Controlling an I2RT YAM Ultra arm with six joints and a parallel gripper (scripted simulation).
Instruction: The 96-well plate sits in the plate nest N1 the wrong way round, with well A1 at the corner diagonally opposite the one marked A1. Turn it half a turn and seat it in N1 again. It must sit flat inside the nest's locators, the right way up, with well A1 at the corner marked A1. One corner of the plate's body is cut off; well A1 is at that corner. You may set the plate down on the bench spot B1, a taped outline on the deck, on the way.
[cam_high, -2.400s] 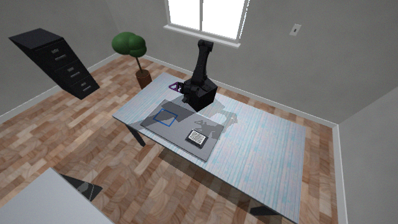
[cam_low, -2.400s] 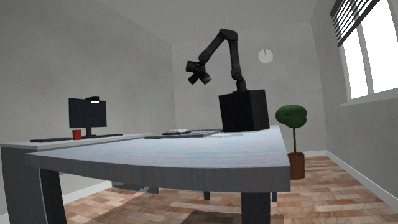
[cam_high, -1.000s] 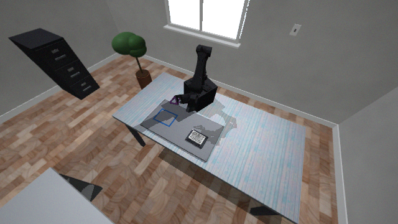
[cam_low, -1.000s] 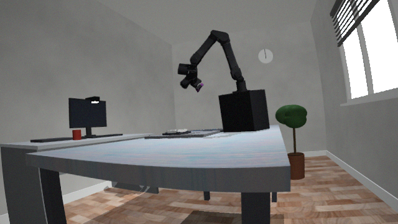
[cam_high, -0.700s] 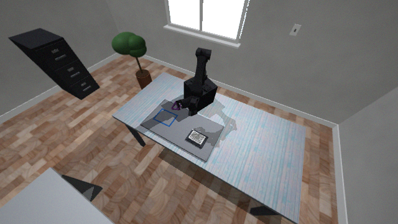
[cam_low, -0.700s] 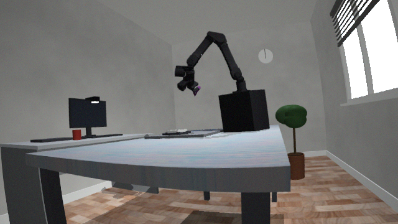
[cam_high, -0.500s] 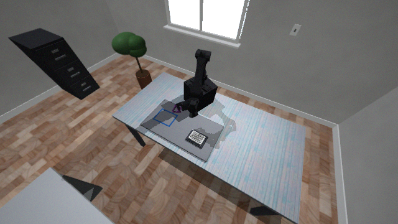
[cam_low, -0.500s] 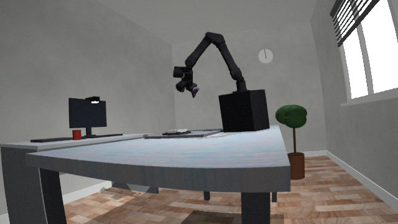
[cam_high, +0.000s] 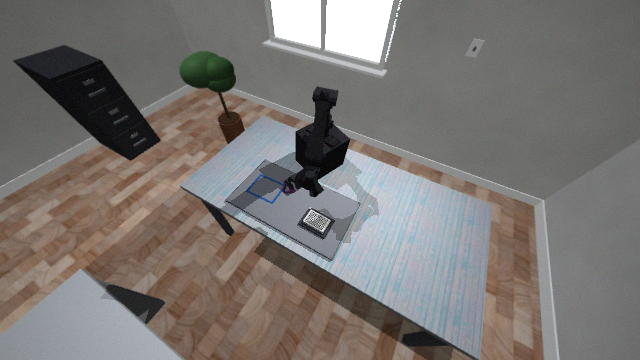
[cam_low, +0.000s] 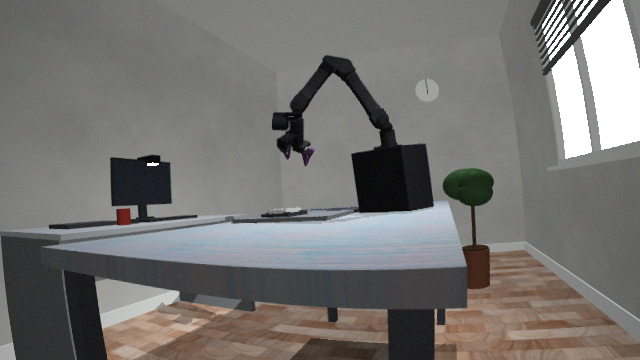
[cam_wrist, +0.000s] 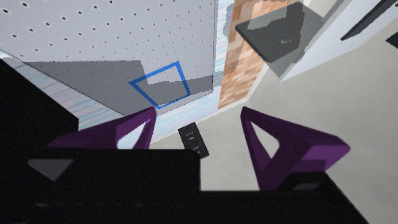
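Note:
The white 96-well plate (cam_high: 316, 220) sits in its dark nest N1 (cam_high: 313, 230) near the front right of the grey deck (cam_high: 295, 210). It shows edge-on in the exterior view (cam_low: 286, 211). The blue taped outline B1 (cam_high: 264, 189) lies at the deck's left end and also shows in the wrist view (cam_wrist: 161, 85). My gripper (cam_high: 290, 187) hangs high above the deck between B1 and the arm's base, open and empty, purple fingers apart (cam_wrist: 197, 135). It is well above the table in the exterior view (cam_low: 297, 154). The plate is not in the wrist view.
The arm's black base box (cam_high: 321, 147) stands behind the deck. A potted plant (cam_high: 215, 80) and a black filing cabinet (cam_high: 90, 100) stand beyond the table. A second desk holds a monitor (cam_low: 141, 182) and a red cup (cam_low: 123, 216).

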